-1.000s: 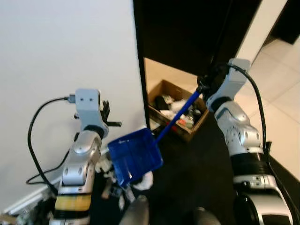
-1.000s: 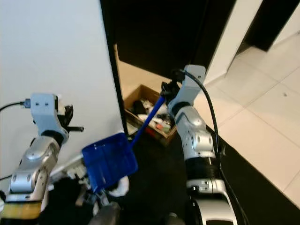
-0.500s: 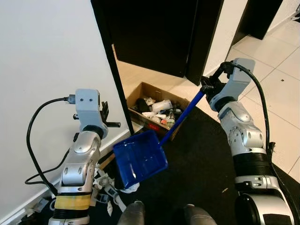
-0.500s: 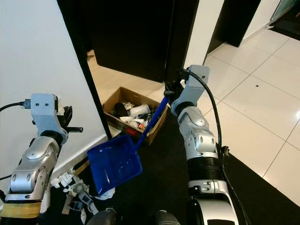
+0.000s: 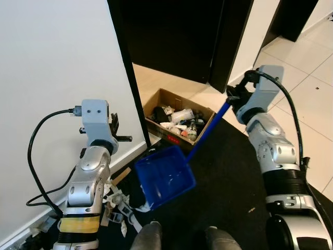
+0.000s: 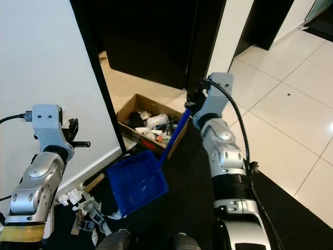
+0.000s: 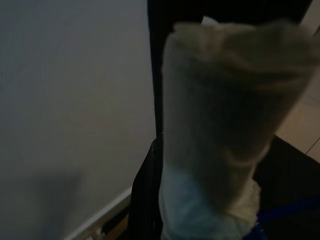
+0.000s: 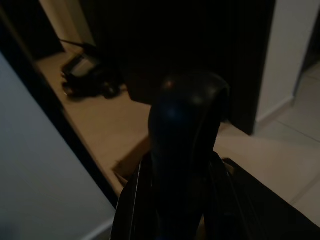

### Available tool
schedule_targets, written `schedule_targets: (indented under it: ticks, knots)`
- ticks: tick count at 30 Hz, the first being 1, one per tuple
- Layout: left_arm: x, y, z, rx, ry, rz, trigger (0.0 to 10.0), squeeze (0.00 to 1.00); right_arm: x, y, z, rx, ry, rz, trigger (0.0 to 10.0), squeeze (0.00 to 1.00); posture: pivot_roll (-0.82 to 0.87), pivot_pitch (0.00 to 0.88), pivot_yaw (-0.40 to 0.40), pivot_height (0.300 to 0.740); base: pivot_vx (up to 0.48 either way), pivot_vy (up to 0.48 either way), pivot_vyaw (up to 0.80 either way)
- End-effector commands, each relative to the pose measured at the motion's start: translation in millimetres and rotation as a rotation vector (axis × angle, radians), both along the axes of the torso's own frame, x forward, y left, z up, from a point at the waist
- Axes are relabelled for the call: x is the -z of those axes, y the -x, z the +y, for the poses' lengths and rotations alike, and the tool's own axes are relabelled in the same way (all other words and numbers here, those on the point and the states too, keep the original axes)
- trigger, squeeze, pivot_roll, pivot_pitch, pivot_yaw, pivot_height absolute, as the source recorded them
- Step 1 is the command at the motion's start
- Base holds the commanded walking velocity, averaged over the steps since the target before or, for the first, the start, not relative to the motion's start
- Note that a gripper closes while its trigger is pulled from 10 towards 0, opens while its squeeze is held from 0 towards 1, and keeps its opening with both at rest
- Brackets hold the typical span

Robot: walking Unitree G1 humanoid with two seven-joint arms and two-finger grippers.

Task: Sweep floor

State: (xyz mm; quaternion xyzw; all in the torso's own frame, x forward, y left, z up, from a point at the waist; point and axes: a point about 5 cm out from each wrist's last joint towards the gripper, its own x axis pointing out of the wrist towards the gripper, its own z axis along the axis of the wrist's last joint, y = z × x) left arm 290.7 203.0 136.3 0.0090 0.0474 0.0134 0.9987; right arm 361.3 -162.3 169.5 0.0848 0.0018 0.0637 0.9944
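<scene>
Left eye view has the right gripper (image 5: pixel 232 97) up at the far right, fingers clamped round the top end of a long blue plastic dustpan handle (image 5: pixel 209 128), which runs down and to the left to the blue plastic dustpan scoop (image 5: pixel 165 177). The scoop hangs tilted in the air above the black floor mat (image 5: pixel 229 177), near the robot's feet, and I can't make out anything inside it. Just past it on the far side sits an open brown cardboard box (image 5: pixel 179 122) stuffed with mixed rubbish like bottles and wrappers, parked at the edge of the tan floor by the dark doorway (image 5: pixel 171 36). Down at the near left, along the foot of the white wall (image 5: pixel 57 57), there's a scatter of white crumpled scraps and bits of litter (image 5: pixel 118 204) on the floor, between the left arm and the scoop. The left gripper (image 5: pixel 115 136) is raised beside the wall, and in the left wrist view it's got a pale, blurry, roughly tube-shaped thing (image 7: pixel 225 130) between its fingers, so closed on that, though I honestly can't tell what it is. Right wrist view is very dark, just the rounded black end of the handle (image 8: pixel 187 120) sitting between the fingers. Pale glossy floor tiles (image 5: pixel 312 94) spread out to the far right.
</scene>
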Motion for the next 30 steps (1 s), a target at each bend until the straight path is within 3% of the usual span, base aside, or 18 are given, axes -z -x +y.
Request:
schedule_targets:
  ticks: [1, 9, 16, 18, 25, 28, 30]
  knots:
    - [3.5, 0.0, 6.7, -0.025, 0.016, -0.001, 10.0, 0.0, -4.8, -3.6, 0.4, -0.012, -0.008, -0.03, 10.0, 0.0, 0.09, 0.152, 0.022, 0.74, 0.0, 0.0, 0.0]
    - [9.6, 8.9, 25.7, -0.08, 0.056, -0.037, 10.0, 0.0, 15.9, -5.4, -2.9, -0.015, 0.032, 0.036, 10.0, 0.0, 0.11, 0.187, 0.014, 0.74, 0.0, 0.0, 0.0]
    - [13.9, 14.6, 27.6, -0.081, 0.071, -0.035, 10.0, 0.0, 8.7, -10.5, 0.9, -0.029, 0.076, 0.01, 10.0, 0.0, 0.11, 0.205, 0.011, 0.74, 0.0, 0.0, 0.0]
    - [17.4, 17.5, 25.8, -0.074, 0.059, -0.028, 10.0, 0.0, -5.1, -12.7, -5.4, -0.021, 0.078, -0.025, 10.0, 0.0, 0.1, 0.209, 0.007, 0.74, 0.0, 0.0, 0.0]
    - [23.3, 19.7, 23.4, -0.059, 0.058, -0.01, 10.0, 0.0, -12.9, -10.4, -26.3, 0.021, 0.113, -0.04, 10.0, 0.0, 0.08, 0.217, 0.008, 0.74, 0.0, 0.0, 0.0]
    - [26.1, 18.8, 21.3, -0.055, 0.064, -0.002, 10.0, 0.0, -6.0, -7.6, -37.9, 0.048, 0.135, -0.012, 10.0, 0.0, 0.07, 0.222, 0.012, 0.74, 0.0, 0.0, 0.0]
    - [26.6, 18.3, 20.7, -0.058, 0.066, -0.01, 10.0, 0.0, 1.6, -7.2, -36.8, 0.047, 0.139, 0.012, 10.0, 0.0, 0.07, 0.223, 0.013, 0.74, 0.0, 0.0, 0.0]
